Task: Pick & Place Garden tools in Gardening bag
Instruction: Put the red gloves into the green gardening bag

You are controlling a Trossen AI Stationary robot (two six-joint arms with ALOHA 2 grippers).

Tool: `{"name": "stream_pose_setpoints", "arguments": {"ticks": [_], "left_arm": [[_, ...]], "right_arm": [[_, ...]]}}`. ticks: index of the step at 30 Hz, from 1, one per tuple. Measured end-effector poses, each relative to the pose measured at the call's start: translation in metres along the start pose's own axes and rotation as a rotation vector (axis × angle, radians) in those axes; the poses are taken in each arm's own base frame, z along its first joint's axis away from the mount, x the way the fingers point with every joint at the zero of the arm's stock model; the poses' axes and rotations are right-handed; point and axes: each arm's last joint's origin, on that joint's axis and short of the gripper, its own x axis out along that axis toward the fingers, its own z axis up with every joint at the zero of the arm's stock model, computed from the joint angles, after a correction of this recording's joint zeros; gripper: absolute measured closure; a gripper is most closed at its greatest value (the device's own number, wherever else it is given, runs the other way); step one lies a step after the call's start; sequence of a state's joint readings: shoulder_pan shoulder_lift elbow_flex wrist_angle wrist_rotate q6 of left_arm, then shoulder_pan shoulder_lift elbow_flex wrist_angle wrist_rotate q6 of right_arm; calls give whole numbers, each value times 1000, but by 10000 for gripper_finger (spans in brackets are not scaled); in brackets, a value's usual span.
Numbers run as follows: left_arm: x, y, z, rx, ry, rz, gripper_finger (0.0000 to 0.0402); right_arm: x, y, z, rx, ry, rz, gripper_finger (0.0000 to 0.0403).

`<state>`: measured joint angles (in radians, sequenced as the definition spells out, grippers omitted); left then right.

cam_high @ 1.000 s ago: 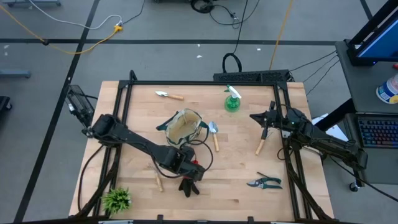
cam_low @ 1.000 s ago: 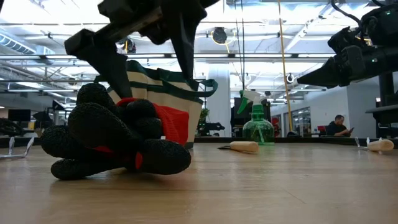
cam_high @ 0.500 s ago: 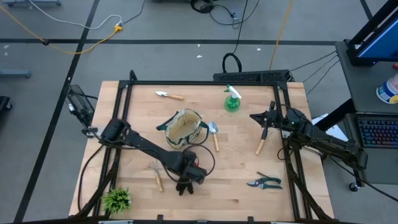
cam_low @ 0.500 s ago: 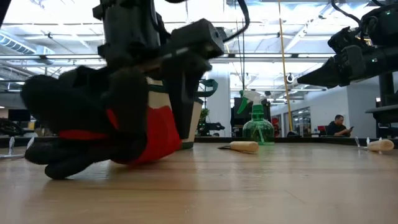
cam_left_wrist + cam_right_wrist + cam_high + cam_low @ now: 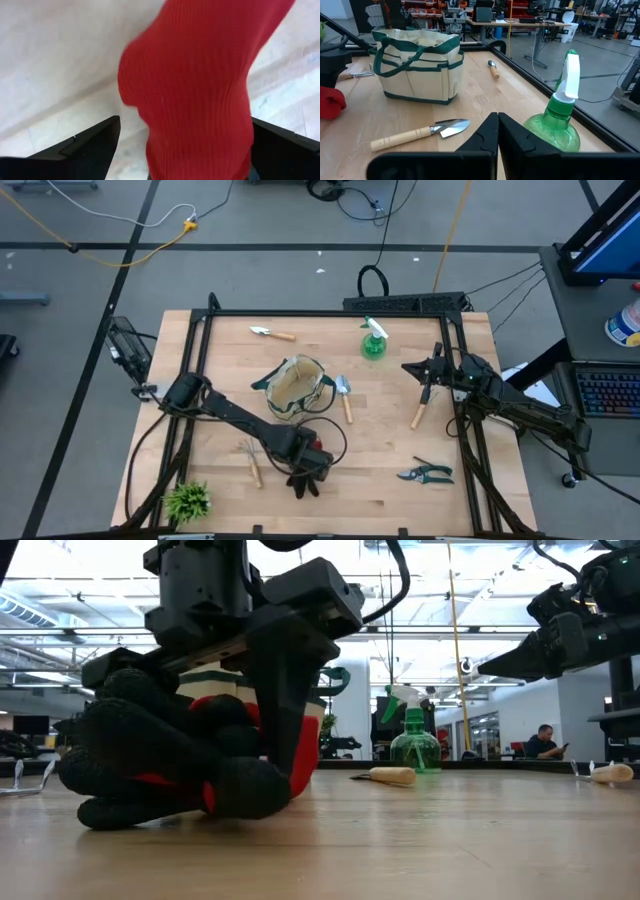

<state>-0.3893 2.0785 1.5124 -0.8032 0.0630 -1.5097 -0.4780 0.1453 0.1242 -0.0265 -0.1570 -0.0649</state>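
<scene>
The task looks barely begun: the left gripper, jaws spread around the glove at lower centre, grasps nothing; the bag sits centre; the right gripper is clenched empty.

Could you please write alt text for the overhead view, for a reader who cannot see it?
Seen from above, the left gripper sits open over a red-and-black glove near the table's front edge, in front of the beige bag. The right gripper waits shut at the right, with trowels, shears and a green spray bottle scattered around.
</scene>
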Motion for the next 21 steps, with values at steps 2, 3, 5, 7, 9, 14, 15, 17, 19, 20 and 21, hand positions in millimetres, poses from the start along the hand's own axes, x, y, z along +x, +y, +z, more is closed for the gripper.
{"name": "stream_pose_setpoints", "arguments": {"ticks": [2,3,5,7,9,14,15,17,19,20,21], "left_arm": [[0,0,-1,9,19,-1,31],[0,0,-1,12,25,-1,44],[0,0,-1,13,25,-1,79],[0,0,-1,15,22,-1,119],[0,0,-1,16,19,1,164],[-1,0,-1,68,31,-6,285],[-1,0,-1,82,47,-9,309],[-2,0,-2,115,87,-17,348],[-6,-1,-5,154,132,-33,351],[-8,-1,-7,175,153,-42,352],[-12,-1,-10,195,172,-54,351]], "right_arm": [[0,0,0,0,0,0,403],[0,0,0,0,0,0,403],[0,0,0,0,0,0,403],[0,0,0,0,0,0,403],[0,0,0,0,0,0,403],[0,0,0,0,0,0,403],[0,0,0,0,0,0,403],[0,0,0,0,0,0,403],[0,0,0,0,0,0,403],[0,0,0,0,0,0,403],[0,0,0,0,0,0,403]]}}
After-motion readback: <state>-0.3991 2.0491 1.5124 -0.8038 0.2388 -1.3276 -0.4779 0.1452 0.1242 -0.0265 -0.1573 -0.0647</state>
